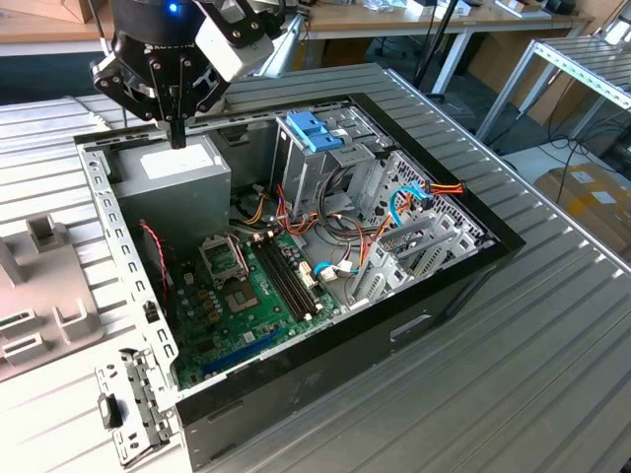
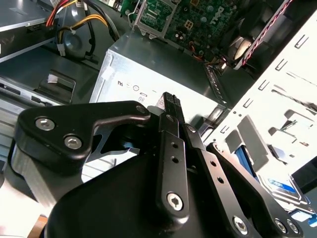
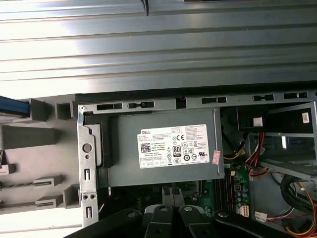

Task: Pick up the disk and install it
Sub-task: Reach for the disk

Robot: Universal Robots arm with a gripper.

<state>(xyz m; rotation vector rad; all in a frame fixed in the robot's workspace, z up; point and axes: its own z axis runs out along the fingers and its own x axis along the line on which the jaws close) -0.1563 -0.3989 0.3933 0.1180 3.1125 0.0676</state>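
My gripper [image 1: 177, 136] hangs over the back left corner of the open computer case [image 1: 414, 325], just above the grey power-supply box [image 1: 168, 169]. Its fingers [image 2: 170, 101] are shut with nothing between them. In the second wrist view a flat silver piece with a white label and a blue band, the disk [image 2: 280, 187], lies beyond the case's perforated side frame [image 2: 277, 99], outside the case and apart from the gripper. The first wrist view looks down on the power supply's white sticker [image 3: 173, 146].
A drive cage with light-blue tabs [image 1: 315, 128] stands at the case's back middle. The green motherboard [image 1: 246, 296] and coloured cables [image 1: 394, 212] lie below it. A grey moulded fixture [image 1: 39, 286] sits at the exterior view's left. A loose metal bracket [image 1: 128, 409] lies near the case's front corner.
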